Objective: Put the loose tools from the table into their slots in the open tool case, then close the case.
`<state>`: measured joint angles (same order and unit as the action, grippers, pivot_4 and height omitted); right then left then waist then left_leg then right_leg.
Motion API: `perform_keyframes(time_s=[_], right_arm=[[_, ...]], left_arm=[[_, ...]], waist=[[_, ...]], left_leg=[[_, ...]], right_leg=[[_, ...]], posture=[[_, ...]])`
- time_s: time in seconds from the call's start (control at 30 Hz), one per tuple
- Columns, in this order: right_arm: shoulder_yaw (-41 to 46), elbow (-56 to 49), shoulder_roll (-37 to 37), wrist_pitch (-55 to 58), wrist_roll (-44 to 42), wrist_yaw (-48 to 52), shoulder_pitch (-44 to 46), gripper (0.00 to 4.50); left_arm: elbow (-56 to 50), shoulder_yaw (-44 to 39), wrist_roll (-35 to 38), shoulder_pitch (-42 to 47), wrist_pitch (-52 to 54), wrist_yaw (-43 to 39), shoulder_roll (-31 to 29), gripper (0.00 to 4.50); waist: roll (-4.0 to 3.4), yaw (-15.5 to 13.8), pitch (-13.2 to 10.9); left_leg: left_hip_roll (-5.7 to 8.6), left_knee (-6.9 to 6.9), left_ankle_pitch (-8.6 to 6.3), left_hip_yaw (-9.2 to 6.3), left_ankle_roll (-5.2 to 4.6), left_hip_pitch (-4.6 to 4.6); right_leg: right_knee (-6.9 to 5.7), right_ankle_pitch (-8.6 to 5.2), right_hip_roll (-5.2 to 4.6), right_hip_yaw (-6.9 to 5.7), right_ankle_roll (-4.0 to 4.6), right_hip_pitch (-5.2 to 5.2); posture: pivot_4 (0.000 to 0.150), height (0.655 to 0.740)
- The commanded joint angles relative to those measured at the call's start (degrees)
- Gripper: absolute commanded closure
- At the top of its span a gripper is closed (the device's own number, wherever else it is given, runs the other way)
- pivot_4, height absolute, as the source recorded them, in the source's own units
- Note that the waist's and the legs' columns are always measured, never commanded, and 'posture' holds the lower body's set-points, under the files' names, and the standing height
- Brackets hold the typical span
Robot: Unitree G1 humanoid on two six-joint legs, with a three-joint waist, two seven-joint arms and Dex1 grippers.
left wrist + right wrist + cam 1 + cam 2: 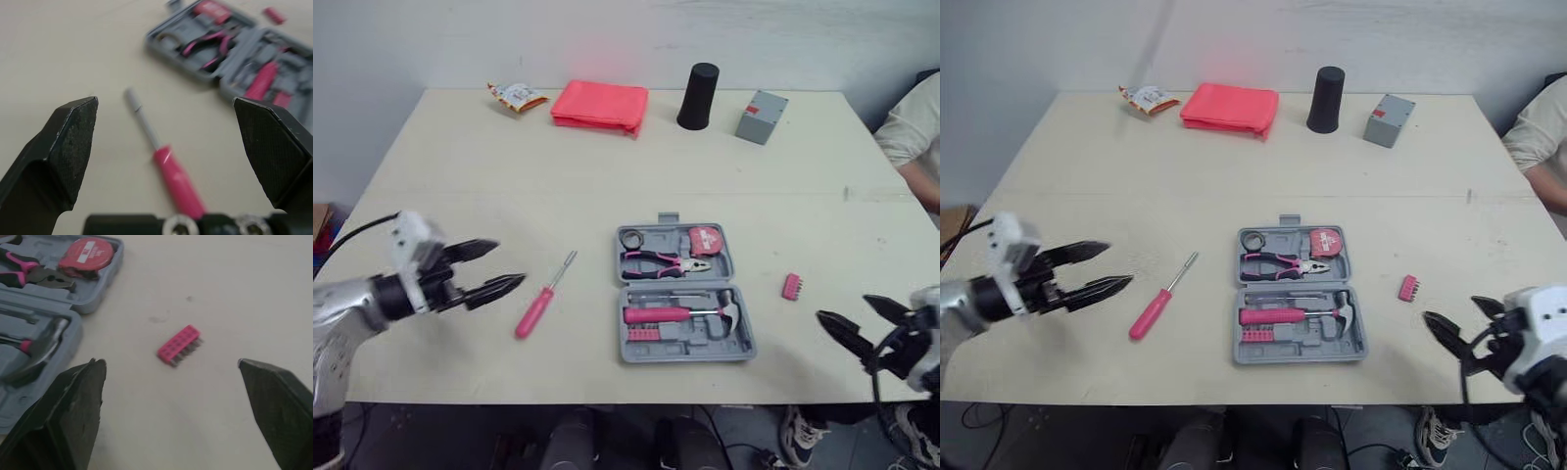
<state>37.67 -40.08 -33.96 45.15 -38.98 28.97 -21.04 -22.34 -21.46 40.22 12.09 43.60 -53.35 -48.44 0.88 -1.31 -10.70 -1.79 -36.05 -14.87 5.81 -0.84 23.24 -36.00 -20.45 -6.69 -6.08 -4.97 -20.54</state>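
While the tool case (pixel 683 294) lies open near the front edge of the table (pixel 607 176), two loose items lie outside it, so the task is judged to be at an early stage. Pliers (pixel 664 261), a tape measure (pixel 705 240) and a hammer (pixel 680 313) sit in their slots. The pink-handled screwdriver (pixel 544 296) lies flat on the table to the left of the case, apart from it, with its shaft pointing away from the robot. The pink bit holder (pixel 791 286) lies on the table near the right side of the case, not touching it. Both items have yet to be seated, and the case has yet to be closed.

Left arm: it reaches over the table from the left. The left end effector (pixel 507 264) is near the screwdriver handle and aimed toward it. Its two fingers are spread wide and hold nothing.

Right arm: it is low at the front right of the table. The right end effector (pixel 847 309) points toward the bit holder from the robot's side. Its fingers are also wide apart and empty.

Each arm appears positioned to approach the loose item on its own side.
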Motion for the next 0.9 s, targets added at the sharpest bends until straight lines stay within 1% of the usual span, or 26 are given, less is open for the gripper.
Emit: perform_keyframes(time_s=[0.03,0.13,0.23,0.37,0.5,0.6,0.9], right_arm=[[-5.44,-6.06,4.11,3.65,1.01,-10.61,2.56,0.0],[-11.2,-7.8,7.65,6.35,3.75,-18.25,5.84,0.0],[-15.39,-6.49,12.0,8.59,7.77,-26.23,9.36,0.0],[-20.11,-3.7,14.95,8.33,13.07,-31.3,12.68,0.0],[-21.83,-0.64,17.9,8.02,16.1,-34.35,15.27,0.0],[-24.28,3.89,20.18,5.18,18.91,-35.22,16.9,0.0],[-24.99,10.43,23.54,0.57,23.76,-36.79,19.64,0.0]], left_arm=[[-3.8,5.75,5.81,7.49,1.96,-3.93,-0.75,0.02],[-3.94,11.65,7.43,15.72,2.28,-6.15,0.79,0.02],[-2.82,16.43,7.92,22.01,1.92,-7.8,3.01,0.02],[-0.87,21.2,6.42,27.2,0.42,-9.11,6.46,0.02],[0.02,24.11,5.42,29.19,-0.73,-9.56,9.2,0.02],[0.51,25.6,4.96,29.74,-1.04,-8.96,11.19,0.02],[1.13,26.67,4.41,30.64,-0.88,-8.98,12.58,0.02]], waist=[[0.0,0.25,0.0],[0.0,0.72,0.0],[0.0,1.02,0.0],[0.0,1.38,0.0],[0.0,1.43,0.0],[0.01,1.44,0.0],[0.01,1.51,0.0]], left_leg=[[0.02,0.01,0.02,0.04,-0.02,-0.01],[0.0,0.02,0.06,0.14,0.02,-0.03],[0.0,0.02,0.11,0.17,0.06,-0.03],[0.03,0.01,0.15,0.22,0.06,-0.02],[0.02,-0.01,0.27,0.27,0.04,-0.03],[0.02,-0.02,0.28,0.28,0.04,-0.01],[0.02,-0.07,0.31,0.3,0.03,-0.03]], right_leg=[[-0.01,0.0,0.01,0.03,0.0,-0.02],[-0.07,0.0,0.11,0.1,-0.01,-0.07],[-0.12,0.0,0.17,0.11,-0.01,-0.11],[-0.17,-0.01,0.24,0.16,-0.02,-0.16],[-0.25,-0.01,0.28,0.23,-0.02,-0.2],[-0.42,-0.02,0.28,0.28,-0.01,-0.28],[-0.49,-0.02,0.26,0.31,-0.01,-0.28]], posture=[[0.15,0.7361],[0.15,0.7361],[0.15,0.7361],[0.15,0.7361],[0.15,0.7361],[0.15,0.7361],[0.15,0.7361]])
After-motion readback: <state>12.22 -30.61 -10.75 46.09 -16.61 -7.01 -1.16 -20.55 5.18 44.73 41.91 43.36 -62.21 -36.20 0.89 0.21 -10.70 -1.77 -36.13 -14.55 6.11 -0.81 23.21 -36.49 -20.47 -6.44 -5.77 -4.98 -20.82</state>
